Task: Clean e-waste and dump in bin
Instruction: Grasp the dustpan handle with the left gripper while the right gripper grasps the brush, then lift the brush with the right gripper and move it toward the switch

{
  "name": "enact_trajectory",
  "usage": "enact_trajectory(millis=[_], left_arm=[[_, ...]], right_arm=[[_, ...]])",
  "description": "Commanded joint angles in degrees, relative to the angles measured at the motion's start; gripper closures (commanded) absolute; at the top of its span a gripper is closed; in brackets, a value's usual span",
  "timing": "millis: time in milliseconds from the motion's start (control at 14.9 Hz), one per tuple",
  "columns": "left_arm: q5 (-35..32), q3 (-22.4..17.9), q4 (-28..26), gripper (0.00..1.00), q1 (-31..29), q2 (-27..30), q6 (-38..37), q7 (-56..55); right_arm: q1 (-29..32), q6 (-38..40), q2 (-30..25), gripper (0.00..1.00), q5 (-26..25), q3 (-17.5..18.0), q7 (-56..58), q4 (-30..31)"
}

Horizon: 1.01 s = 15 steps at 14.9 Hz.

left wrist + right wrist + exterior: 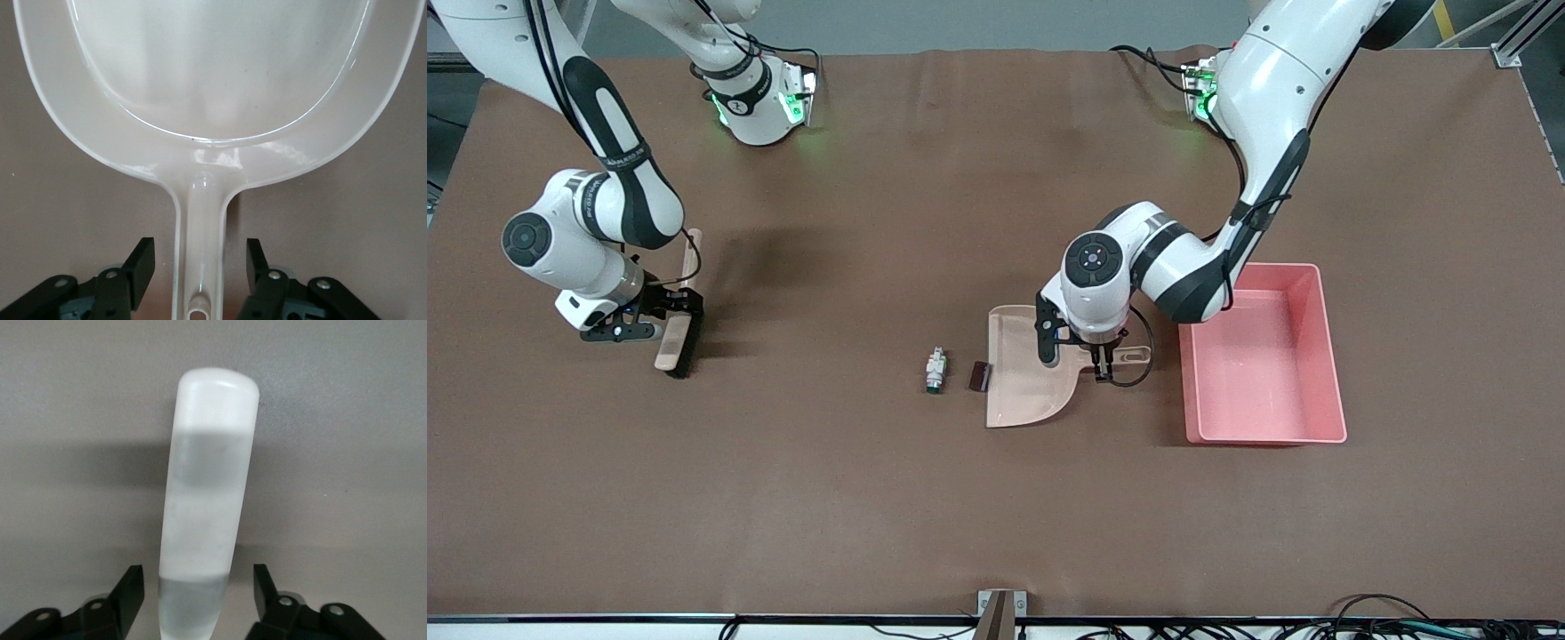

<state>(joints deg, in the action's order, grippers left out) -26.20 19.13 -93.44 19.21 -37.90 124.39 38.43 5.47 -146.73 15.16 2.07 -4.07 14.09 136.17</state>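
Both jaws wide — straddling dustpan handle [199, 267], brush handle [203, 500].

You have 2 e-waste pieces lying side by side on the counter: a white-grey part with a green end [935, 370] and a dark maroon-black block [979, 376]. Toward the left arm's end sits the pink bin [1327, 356], upright.

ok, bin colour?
Pink; the bin shows best in the front view, beside the dustpan.

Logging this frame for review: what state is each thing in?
Left tool: open, fingers astride the dustpan handle.
Right tool: open around the brush handle.
Dustpan: flat on table.
White-grey part: on table, unswept.
Maroon block: at dustpan's lip.
Bin: upright.
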Motion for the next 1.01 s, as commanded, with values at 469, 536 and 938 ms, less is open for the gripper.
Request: enact_trajectory(millis=[469,536,938], left_arm=[[-1.1,0.1,0.9,0.49,0.2,-1.2,0.2,0.5],[-1.1,0.1,0.9,0.49,0.2,-1.3,0.2,0.4],[-1.1,0.1,0.9,0.55,0.6,-1.5,0.2,0.0]], right_arm=[[-0.1,-0.4,0.0,0.92,1.0,0.1,1.1,0.9],[-0.1,-0.4,0.0,0.93,1.0,0.2,1.1,0.9],[-0.2,-0.1,0.0,0.97,1.0,0.3,0.9,0.9]])
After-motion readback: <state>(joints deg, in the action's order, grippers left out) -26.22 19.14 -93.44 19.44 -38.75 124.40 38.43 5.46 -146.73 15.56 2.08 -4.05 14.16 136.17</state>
